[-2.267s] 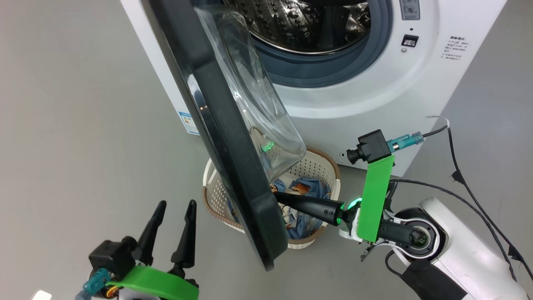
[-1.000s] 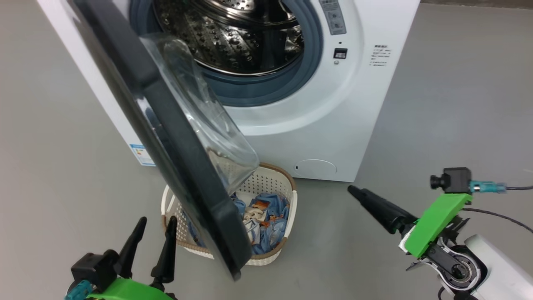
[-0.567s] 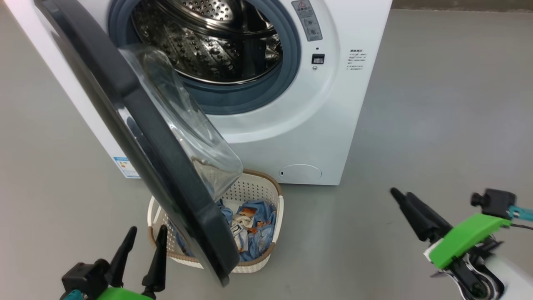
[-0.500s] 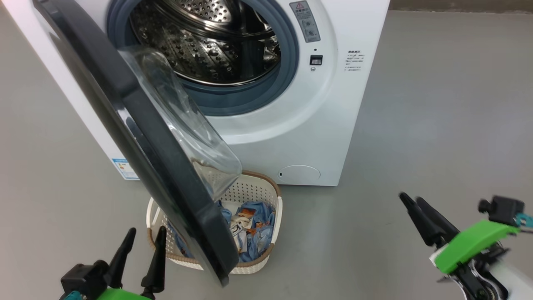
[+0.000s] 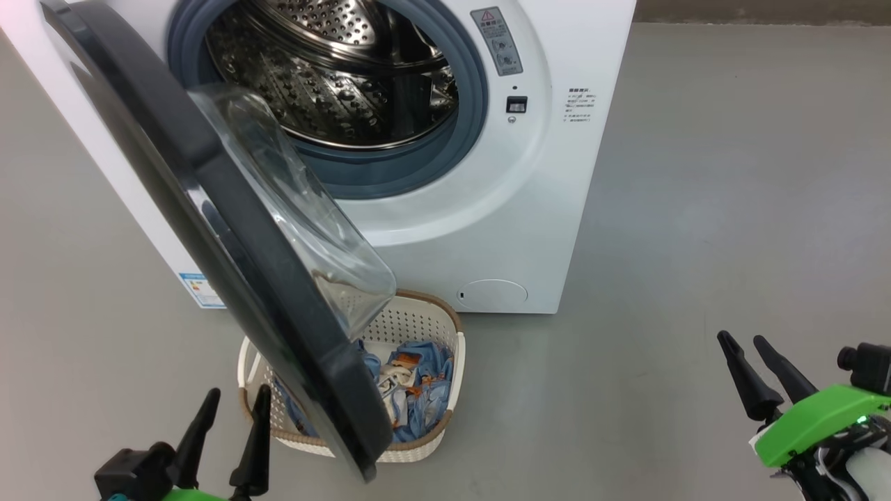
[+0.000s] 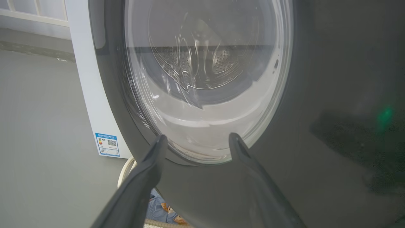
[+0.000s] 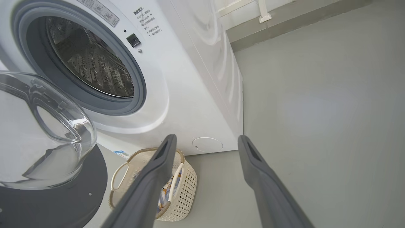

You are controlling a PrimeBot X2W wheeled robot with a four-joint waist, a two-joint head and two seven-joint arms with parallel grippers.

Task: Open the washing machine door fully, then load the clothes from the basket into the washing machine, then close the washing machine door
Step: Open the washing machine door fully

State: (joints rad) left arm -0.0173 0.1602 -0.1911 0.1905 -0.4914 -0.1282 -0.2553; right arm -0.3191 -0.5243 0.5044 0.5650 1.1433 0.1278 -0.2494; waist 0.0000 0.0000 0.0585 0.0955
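The white washing machine (image 5: 480, 209) stands ahead with its steel drum (image 5: 334, 76) exposed. Its black-rimmed door (image 5: 230, 257) hangs partly open, swung out over the cream basket (image 5: 424, 327) on the floor. Light-blue printed clothes (image 5: 411, 383) lie in that basket. My left gripper (image 5: 234, 400) is open at the lower left, just left of the door's lower edge, facing the door (image 6: 316, 126) from outside. My right gripper (image 5: 742, 341) is open and empty at the lower right, well away from the basket (image 7: 186, 183).
Bare grey floor (image 5: 731, 174) spreads to the right of the machine and in front of it. A blue label sticker (image 5: 198, 289) sits low on the machine's left front. A wall base (image 7: 284, 22) runs behind the machine.
My right gripper has pulled back from the door's inner edge above the basket to the lower right and has opened. The camera has shifted, showing more of the machine. The door stands at about the same angle.
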